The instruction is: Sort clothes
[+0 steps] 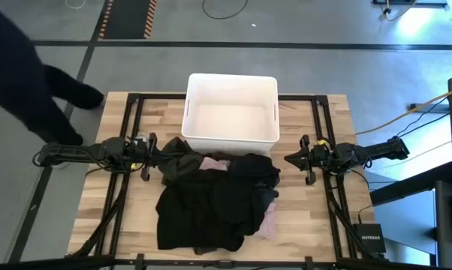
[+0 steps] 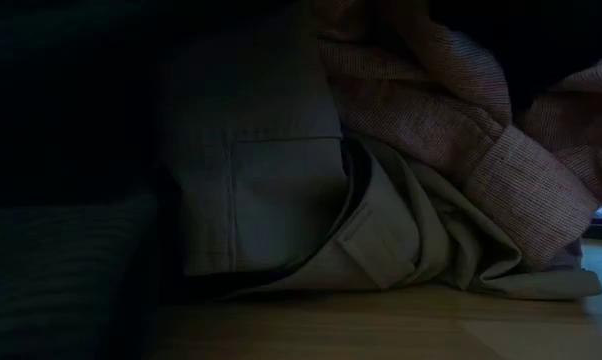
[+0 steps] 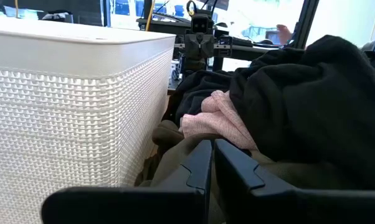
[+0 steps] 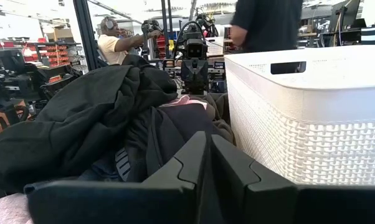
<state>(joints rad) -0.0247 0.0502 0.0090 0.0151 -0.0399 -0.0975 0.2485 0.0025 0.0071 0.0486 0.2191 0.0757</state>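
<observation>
The clothes lie in one heap (image 1: pixel 211 199) on the wooden table, in front of the white bin (image 1: pixel 232 112). Black garments (image 1: pixel 203 210) are on top. The pale pink shirt (image 1: pixel 267 223) peeks out at the heap's right and also shows in the left wrist view (image 3: pixel 215 121). The olive-grey garment (image 1: pixel 179 154) sticks out at the heap's far left and shows in the low view (image 2: pixel 271 200). My left gripper (image 1: pixel 161 149) is shut, level, at the heap's left. My right gripper (image 1: pixel 289 159) is shut, level, just right of the heap, apart from it. My left gripper's shut fingertips (image 3: pixel 203 155) stand right at the olive-grey garment's edge (image 3: pixel 175 155), level, coming from the table's left. I cannot tell whether they touch it.
The white bin (image 3: pixel 75 106) stands close to the far side of both grippers, and it shows in the right wrist view (image 4: pixel 306 112). Black frame rails (image 1: pixel 128 127) cross the table. A person (image 1: pixel 23 67) stands at the far left corner. Bare wood (image 1: pixel 316 225) lies beside the heap.
</observation>
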